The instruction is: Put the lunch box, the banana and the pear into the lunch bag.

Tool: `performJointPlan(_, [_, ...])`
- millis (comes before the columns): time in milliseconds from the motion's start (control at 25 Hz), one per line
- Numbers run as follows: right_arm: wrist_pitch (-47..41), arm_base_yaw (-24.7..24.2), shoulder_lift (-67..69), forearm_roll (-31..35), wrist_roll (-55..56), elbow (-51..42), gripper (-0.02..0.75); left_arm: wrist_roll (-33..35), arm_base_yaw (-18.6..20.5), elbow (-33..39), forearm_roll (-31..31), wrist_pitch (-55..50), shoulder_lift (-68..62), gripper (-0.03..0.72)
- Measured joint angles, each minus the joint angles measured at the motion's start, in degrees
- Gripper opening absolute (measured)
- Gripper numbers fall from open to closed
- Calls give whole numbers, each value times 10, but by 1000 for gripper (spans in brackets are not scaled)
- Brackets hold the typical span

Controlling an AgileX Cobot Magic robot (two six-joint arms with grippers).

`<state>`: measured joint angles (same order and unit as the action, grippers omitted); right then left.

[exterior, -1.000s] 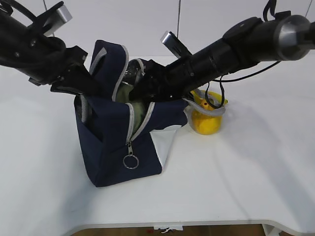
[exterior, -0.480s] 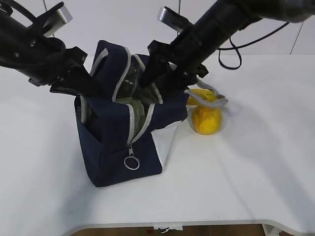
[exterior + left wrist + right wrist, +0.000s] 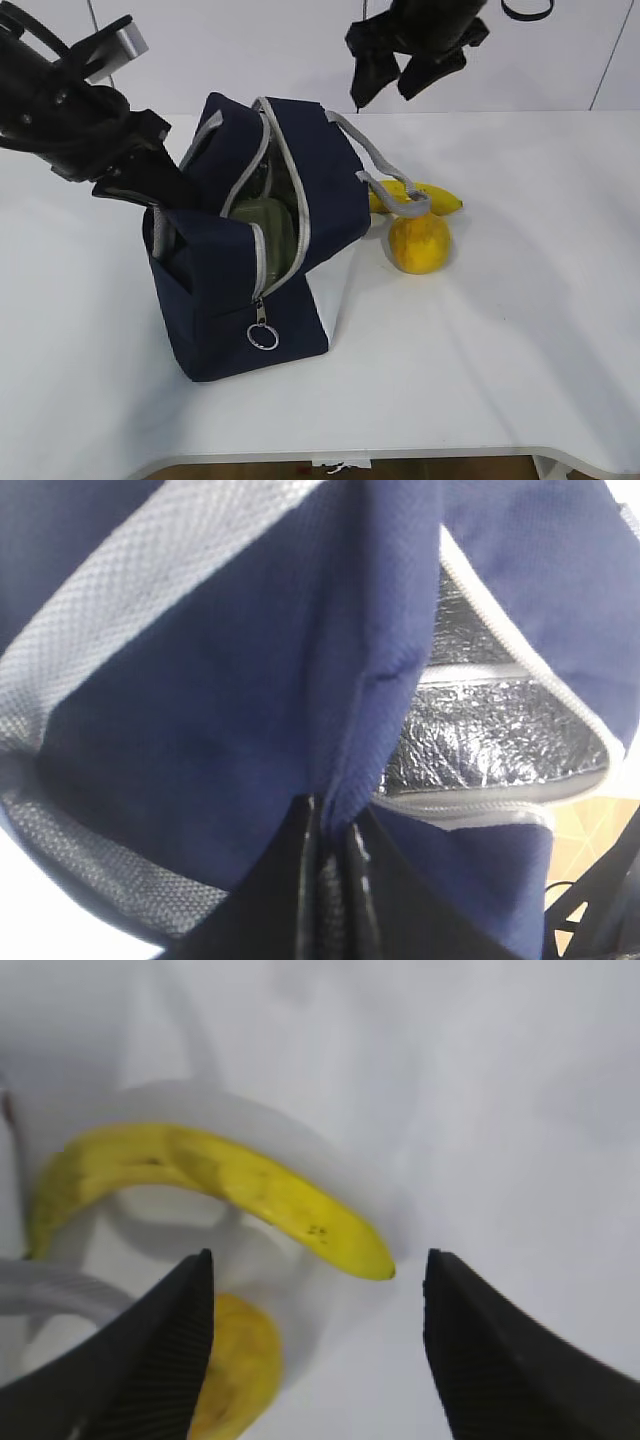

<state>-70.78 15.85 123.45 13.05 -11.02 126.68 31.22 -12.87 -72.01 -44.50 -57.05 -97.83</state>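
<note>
Writing: we read none.
Count: one lunch bag [image 3: 250, 270], lunch box [image 3: 262, 222], banana [image 3: 425, 196], pear [image 3: 419, 243].
Left claw [image 3: 335, 865]: we see it pinching bag fabric.
Right claw [image 3: 315, 1345]: spread, empty.

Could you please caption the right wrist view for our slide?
Open right gripper hovering above the banana and pear.

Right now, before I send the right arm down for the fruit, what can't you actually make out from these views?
- Lunch box: exterior view shows only a green patch; the lunch bag walls hide how it sits.
- Banana: the pear and the bag's grey handle cover part of it; contact unclear.
- Left gripper: fabric fills the left wrist view, hiding the fruit.
- Right gripper: open, empty; pear cut by its finger.
</note>
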Motion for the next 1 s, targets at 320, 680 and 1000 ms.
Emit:
performJointPlan(320, [-7,0,18,-187,37,1,496,0,0,0,4,-8,0,6])
performJointPlan(680, [-7,0,79,-200,2,1,492,0,0,0,6,-24,0,6])
performJointPlan(1000, [-7,0,93,-163,-139,1,492,0,0,0,18,-30,0,5])
